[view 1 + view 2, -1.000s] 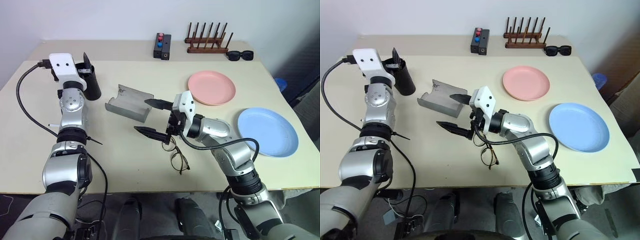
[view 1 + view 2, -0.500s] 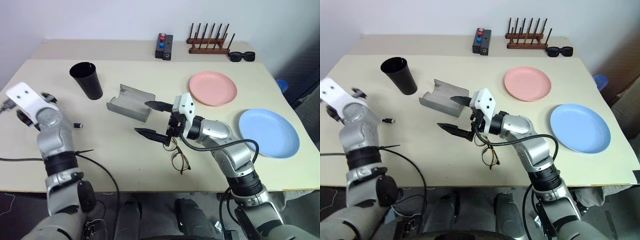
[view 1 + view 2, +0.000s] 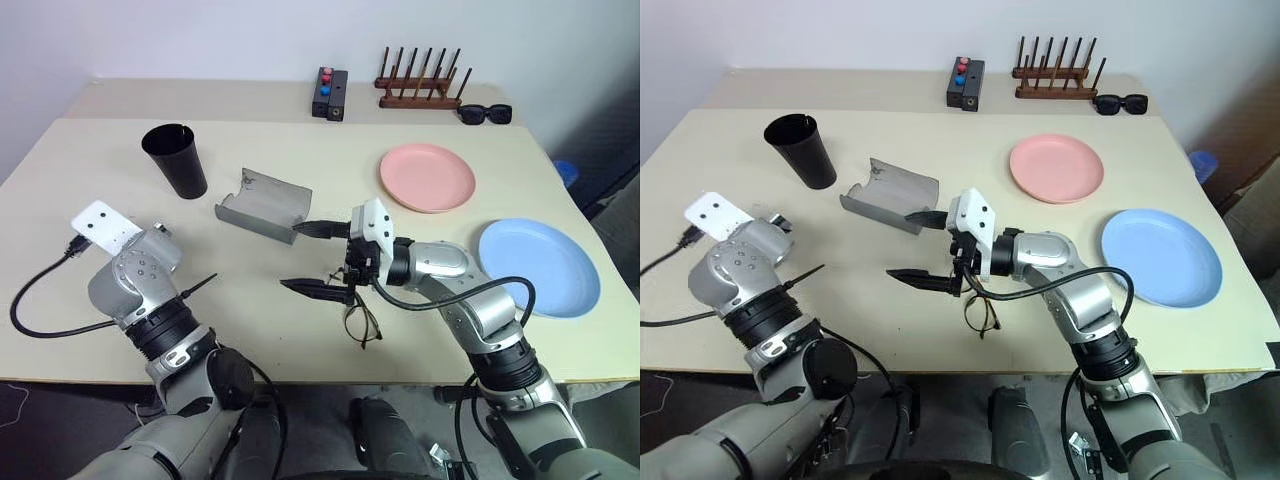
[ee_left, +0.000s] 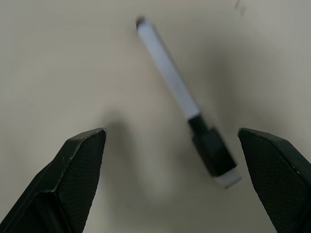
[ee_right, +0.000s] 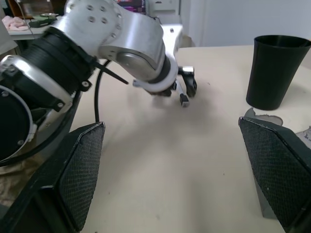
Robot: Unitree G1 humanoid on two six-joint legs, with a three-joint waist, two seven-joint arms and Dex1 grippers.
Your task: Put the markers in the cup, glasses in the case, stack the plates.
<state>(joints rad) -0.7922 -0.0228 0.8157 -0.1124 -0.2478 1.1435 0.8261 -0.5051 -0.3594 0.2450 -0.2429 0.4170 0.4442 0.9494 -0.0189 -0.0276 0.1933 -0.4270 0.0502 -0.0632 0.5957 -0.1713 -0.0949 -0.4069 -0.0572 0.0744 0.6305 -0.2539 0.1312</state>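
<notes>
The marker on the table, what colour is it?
The marker is white with a black cap, clearest in the left wrist view.

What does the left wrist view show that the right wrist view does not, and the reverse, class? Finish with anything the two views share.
Left wrist view alone: the whole marker from above, white barrel and black cap, lying flat between the open fingers of the left gripper.

Right wrist view alone: the upright black cup, a corner of the grey case, the left arm, and the open right gripper.

Shared: the beige table, the left gripper and the marker, which in the right wrist view is just a short piece under the left gripper.
</notes>
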